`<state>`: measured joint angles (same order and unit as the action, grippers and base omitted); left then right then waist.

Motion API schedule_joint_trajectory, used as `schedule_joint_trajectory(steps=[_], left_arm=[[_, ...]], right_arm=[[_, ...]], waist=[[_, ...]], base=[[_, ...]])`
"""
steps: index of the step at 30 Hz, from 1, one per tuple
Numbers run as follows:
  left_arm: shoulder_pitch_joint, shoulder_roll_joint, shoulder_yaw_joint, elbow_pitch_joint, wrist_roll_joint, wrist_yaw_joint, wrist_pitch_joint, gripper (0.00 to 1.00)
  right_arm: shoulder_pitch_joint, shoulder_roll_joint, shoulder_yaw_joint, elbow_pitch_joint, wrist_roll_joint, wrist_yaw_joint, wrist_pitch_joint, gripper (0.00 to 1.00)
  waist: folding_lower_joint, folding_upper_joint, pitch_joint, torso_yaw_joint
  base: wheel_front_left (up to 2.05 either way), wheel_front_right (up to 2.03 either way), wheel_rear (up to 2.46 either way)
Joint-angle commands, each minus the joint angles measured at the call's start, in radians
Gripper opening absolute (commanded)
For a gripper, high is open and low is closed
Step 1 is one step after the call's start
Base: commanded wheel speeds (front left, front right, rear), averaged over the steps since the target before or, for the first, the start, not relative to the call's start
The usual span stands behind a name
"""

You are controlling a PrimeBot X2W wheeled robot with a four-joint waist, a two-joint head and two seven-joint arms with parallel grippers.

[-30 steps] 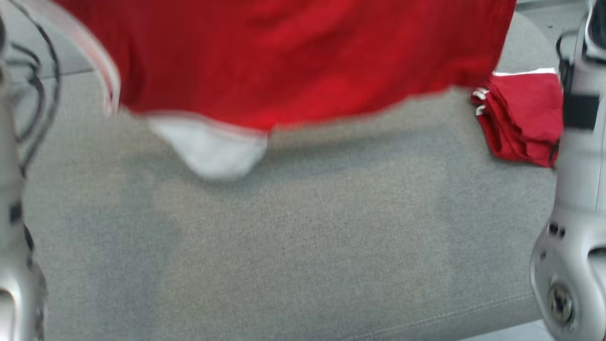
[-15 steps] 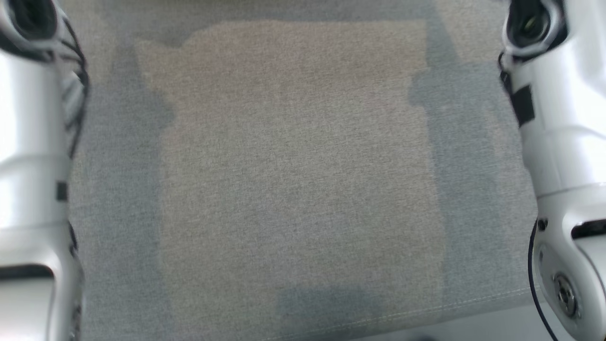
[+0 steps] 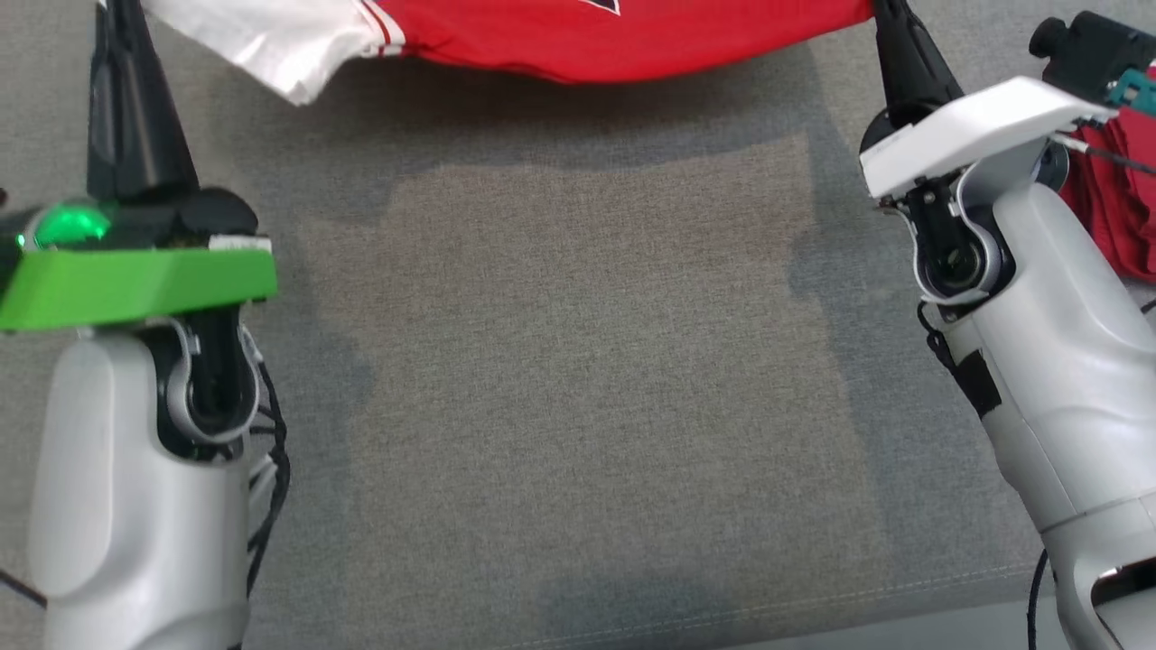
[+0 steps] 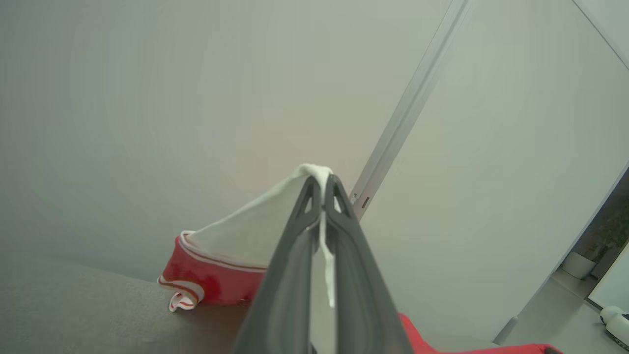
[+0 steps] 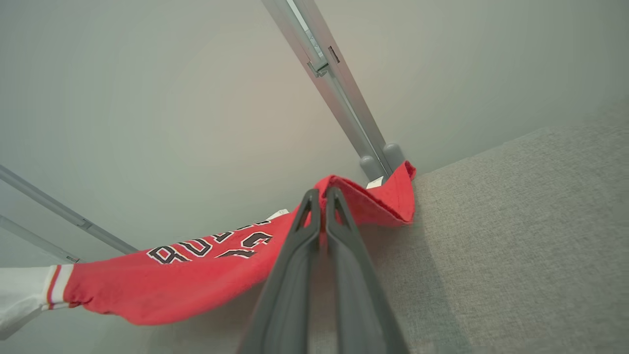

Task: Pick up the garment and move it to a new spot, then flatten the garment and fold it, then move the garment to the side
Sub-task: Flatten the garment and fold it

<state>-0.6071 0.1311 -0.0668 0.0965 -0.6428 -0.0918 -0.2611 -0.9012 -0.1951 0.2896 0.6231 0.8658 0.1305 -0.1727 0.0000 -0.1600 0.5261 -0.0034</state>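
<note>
Red knit cloth with a white sleeve, the garment [image 3: 614, 41] hangs stretched in a shallow sag between the two hands. It is held above the table [image 3: 578, 379] and casts a soft shadow on it. The left hand [image 3: 116, 27] is clenched on the white sleeve [image 3: 271, 36]. The right hand [image 3: 890, 23] is clenched on a red edge at the garment's other end.

The left wrist view shows white fabric pinched between the dark tapered fingers [image 4: 290, 275] and poking past them, with red-and-white striped trim lower down. The right wrist view shows black, white-edged lettering [image 5: 206, 246] across the garment's red body.

Under the garment, the table has a grey woven cover with a stitched seam along its near edge. Right of the garment lies a folded red cloth [image 3: 1115, 208]. Behind the garment stands a plain pale wall [image 4: 147, 98] with a slim metal rail [image 5: 339, 93].
</note>
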Motion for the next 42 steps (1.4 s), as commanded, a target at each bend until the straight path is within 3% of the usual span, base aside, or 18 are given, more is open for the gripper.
schedule_joint_trajectory(steps=[1, 7, 13, 21, 31, 42], left_arm=[[0.039, -0.002, 0.0, -0.016, 0.007, 0.007, -0.002, 0.0], [0.273, -0.014, -0.015, -0.091, -0.003, 0.049, 0.015, 0.0], [0.469, -0.036, -0.032, -0.105, -0.015, 0.065, 0.01, 0.0], [0.687, -0.046, -0.055, -0.085, 0.006, 0.085, 0.003, 0.0], [0.798, -0.065, -0.082, -0.1, 0.018, 0.089, -0.003, 0.0], [0.894, -0.07, -0.047, -0.191, 0.018, 0.105, -0.004, 0.0]], right_arm=[[0.029, -0.012, 0.005, -0.009, 0.01, 0.0, -0.011, 0.0], [0.166, -0.048, 0.027, -0.068, 0.048, 0.0, -0.044, 0.0], [0.328, -0.07, -0.005, -0.119, -0.001, 0.0, -0.081, 0.0], [0.594, -0.032, -0.08, -0.251, -0.125, 0.0, -0.092, 0.0], [0.821, 0.043, -0.144, -0.391, -0.215, 0.0, -0.064, 0.0], [0.934, 0.09, -0.222, -0.501, -0.271, 0.0, 0.007, 0.0]], waist=[[0.0, 0.0001, -0.027, 0.001], [0.0, 0.0001, -0.091, 0.012], [0.0, 0.0001, -0.158, 0.026], [0.0, 0.0001, -0.243, 0.023], [0.0, 0.0001, -0.294, 0.017], [0.0, 0.0001, -0.327, 0.016]], base=[[0.0, 0.0, 0.0], [0.0, 0.0, 0.0], [0.0, 0.0, 0.0], [0.0, 0.0, 0.0], [0.0, 0.0, 0.0], [0.0, 0.0, 0.0]])
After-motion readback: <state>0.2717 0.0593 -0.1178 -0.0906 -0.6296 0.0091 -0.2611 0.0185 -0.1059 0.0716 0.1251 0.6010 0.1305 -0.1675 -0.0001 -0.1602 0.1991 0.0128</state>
